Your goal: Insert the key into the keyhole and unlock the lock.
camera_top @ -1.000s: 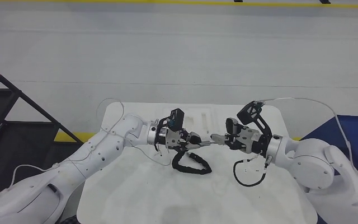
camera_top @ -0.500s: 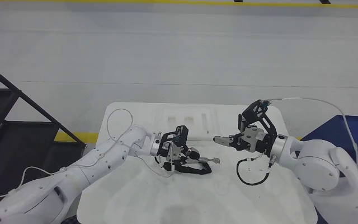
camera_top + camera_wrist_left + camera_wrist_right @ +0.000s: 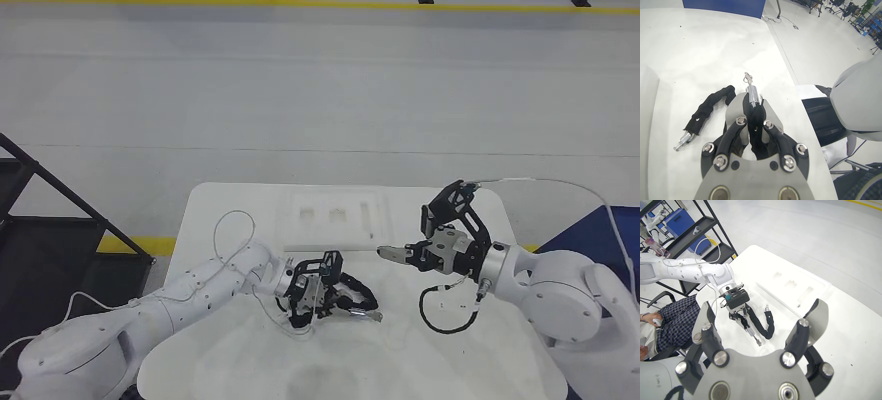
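1. The left gripper (image 3: 752,102) sits low over the bench (image 3: 450,365), on the side nearer the robot. Its fingers are closed on the lock (image 3: 710,108), and they clamp the black fabric sleeve just behind the chrome cylinder (image 3: 753,94).
2. The lock is a chain inside a black sleeve. From the clamped end it bends away in a loose curve and lies on the bench.
3. The key (image 3: 748,77) sticks straight out of the cylinder's end, in line with it, with a small wire ring through its head. Whether the head touches the bench or hangs just over it cannot be told.
4. The lock's other end, a chrome pin (image 3: 683,140), lies free on the bench beside the left gripper, apart from the cylinder.
5. The right gripper (image 3: 762,308) hangs above the bench, facing the left one and well apart from the key. Its fingers are spread wide and there is nothing between them.
6. A white foam tray (image 3: 783,292) with three recesses lies on the far part of the bench, beyond the lock.
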Motion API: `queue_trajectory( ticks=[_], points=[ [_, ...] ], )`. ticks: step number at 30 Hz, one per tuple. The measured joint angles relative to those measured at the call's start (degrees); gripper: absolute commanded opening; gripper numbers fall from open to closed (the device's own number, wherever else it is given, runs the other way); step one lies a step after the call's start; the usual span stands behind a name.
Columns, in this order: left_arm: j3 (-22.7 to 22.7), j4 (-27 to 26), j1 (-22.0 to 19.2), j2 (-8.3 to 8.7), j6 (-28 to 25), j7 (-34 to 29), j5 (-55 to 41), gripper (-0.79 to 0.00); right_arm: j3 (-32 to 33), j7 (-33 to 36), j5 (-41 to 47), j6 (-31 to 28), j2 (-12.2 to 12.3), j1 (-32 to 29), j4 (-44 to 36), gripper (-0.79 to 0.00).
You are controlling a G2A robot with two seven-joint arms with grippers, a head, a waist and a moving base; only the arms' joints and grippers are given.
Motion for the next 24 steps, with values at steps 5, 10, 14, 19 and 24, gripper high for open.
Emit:
queue_trajectory(
  ticks=[5,10,14,19,24],
  points=[
    [0.0,0.9,-0.8,-0.94,0.0,-3.3,-3.5,0.0,-0.7,-0.7,-0.1,-2.2,-0.3,0.7,1.6,0.0],
    [0.0,0.4,-3.7,-0.73,0.0,-0.3,-6.9,0.0,-1.3,-2.2,0.0,-6.5,-0.6,2.2,4.2,0.0],
    [0.0,-0.1,-7.2,0.63,0.0,4.6,-8.5,0.0,-2.2,-4.1,0.6,-13.2,-1.0,4.8,8.2,0.0],
    [-0.2,0.1,-12.9,2.98,0.0,8.5,-8.9,0.0,-4.3,-6.8,0.4,-23.2,-1.8,10.5,15.7,0.0],
    [-0.8,1.2,-18.5,5.15,0.0,13.4,-8.9,0.0,-7.9,-9.2,-3.1,-33.0,-3.0,18.0,25.0,0.0]
  ],
)
